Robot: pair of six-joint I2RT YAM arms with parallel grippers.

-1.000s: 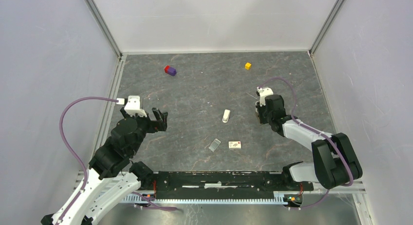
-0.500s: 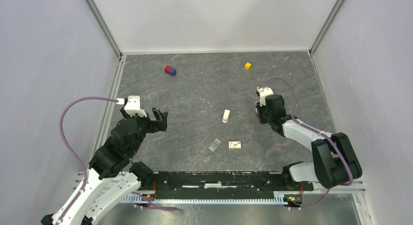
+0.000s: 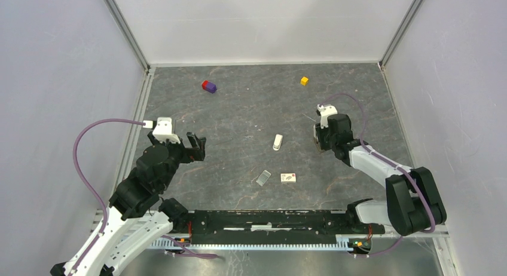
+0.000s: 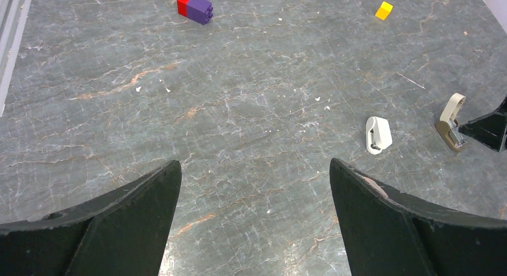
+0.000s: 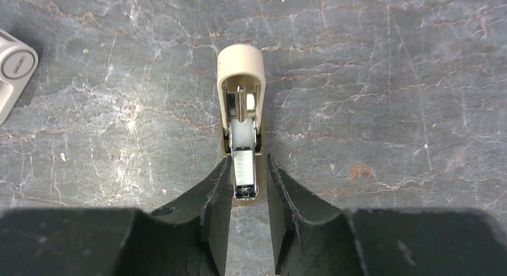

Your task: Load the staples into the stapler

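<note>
The stapler (image 5: pixel 240 67) is cream plastic and lies swung open on the table, its grey metal channel facing up. My right gripper (image 5: pixel 248 168) straddles the stapler's near end, with the jaws slightly open and thin gaps beside the metal channel. In the left wrist view the stapler (image 4: pixel 451 122) shows at the far right. A grey strip that looks like staples (image 3: pixel 263 178) lies beside a small box (image 3: pixel 289 177) at the table's near middle. My left gripper (image 4: pixel 255 168) hovers wide open and empty over bare table on the left (image 3: pixel 196 146).
A small white plastic piece (image 3: pixel 278 142) lies left of the right gripper (image 3: pixel 318 138). A red-and-purple block (image 3: pixel 208 86) and a yellow cube (image 3: pixel 304 80) sit near the back wall. Metal rails line the table's left side.
The right wrist has risen slightly. The left arm has not moved.
</note>
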